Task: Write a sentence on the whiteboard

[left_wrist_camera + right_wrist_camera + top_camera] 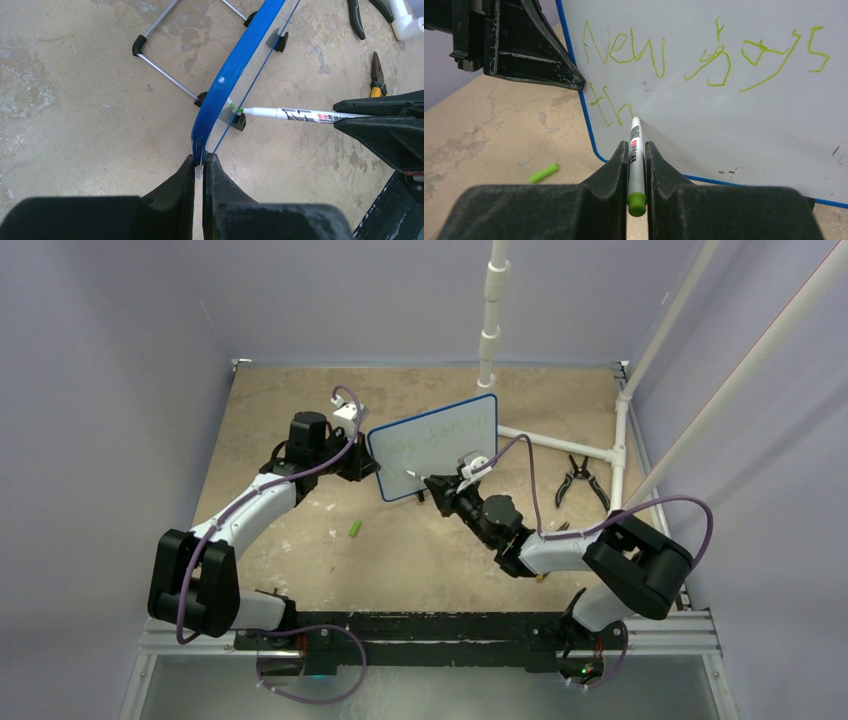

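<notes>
The whiteboard (436, 445), white with a blue frame, stands upright mid-table on black feet. My left gripper (202, 161) is shut on its left edge; the board's blue rim (235, 65) runs away from the jaws. My right gripper (636, 146) is shut on a white marker (635, 160) with a green end, its tip touching the board (724, 115) low on the left. The sentence (704, 52) in green reads roughly "New" plus more scrawled words on the top row, and "th" (611, 107) starts a second row. In the left wrist view the marker (295, 115) meets the board from the right.
A green marker cap (355, 529) lies on the tan table left of centre. Black pliers (578, 480) lie at the right beside white PVC pipes (560, 445). Yellow-handled pliers (376, 77) show in the left wrist view. A metal wire stand (165, 75) sits behind the board.
</notes>
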`<state>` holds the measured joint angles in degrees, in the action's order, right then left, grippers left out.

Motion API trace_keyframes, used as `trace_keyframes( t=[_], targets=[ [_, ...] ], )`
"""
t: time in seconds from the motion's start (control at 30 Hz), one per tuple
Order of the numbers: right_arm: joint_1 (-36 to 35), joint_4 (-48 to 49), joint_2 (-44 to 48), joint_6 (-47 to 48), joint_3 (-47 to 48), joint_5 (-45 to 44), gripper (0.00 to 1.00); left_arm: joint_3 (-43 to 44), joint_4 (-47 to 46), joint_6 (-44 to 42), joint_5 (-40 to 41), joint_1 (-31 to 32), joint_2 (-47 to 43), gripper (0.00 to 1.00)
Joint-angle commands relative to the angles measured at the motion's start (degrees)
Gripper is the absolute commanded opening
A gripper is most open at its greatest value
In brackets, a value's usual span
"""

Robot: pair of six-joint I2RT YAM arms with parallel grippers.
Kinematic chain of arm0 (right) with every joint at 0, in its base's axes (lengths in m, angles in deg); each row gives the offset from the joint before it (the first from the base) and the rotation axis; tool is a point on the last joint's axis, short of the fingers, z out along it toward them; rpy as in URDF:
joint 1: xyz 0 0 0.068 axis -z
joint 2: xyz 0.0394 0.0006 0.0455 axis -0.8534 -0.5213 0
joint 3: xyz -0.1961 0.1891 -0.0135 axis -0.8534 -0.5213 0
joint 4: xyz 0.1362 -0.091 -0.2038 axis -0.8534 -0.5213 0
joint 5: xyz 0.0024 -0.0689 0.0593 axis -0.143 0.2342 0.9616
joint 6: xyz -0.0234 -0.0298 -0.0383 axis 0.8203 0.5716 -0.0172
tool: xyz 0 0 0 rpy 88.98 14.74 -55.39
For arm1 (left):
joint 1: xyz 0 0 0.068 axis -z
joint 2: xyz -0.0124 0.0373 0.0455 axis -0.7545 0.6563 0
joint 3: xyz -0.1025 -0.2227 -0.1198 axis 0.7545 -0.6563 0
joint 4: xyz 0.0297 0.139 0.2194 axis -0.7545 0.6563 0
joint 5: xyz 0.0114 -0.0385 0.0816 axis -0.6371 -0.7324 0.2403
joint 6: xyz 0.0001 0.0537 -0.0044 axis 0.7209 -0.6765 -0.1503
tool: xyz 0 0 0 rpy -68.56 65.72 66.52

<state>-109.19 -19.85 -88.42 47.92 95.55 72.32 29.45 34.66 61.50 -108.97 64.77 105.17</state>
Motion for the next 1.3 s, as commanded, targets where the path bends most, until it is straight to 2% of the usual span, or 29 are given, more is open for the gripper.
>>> trace_keyframes(
  t=[0.0,0.57,1.03,1.27],
  targets=[
    [0.2,2.7,-1.4,0.9,2.7,-2.0,0.0,1.4,-1.8,0.1,-0.5,0.1,-1.8,0.0],
    [0.2,-0.3,2.1,-0.2,0.4,-8.2,0.0,1.5,-1.7,0.1,-0.3,0.1,-1.9,0.0],
    [0.2,6.1,0.9,2.6,1.6,-3.7,0.0,1.4,-1.9,0.2,-0.5,0.1,-1.7,0.0],
    [0.2,5.0,-0.8,2.2,2.4,-2.5,0.0,1.5,-1.9,0.2,-0.6,0.1,-1.7,0.0]
  ],
)
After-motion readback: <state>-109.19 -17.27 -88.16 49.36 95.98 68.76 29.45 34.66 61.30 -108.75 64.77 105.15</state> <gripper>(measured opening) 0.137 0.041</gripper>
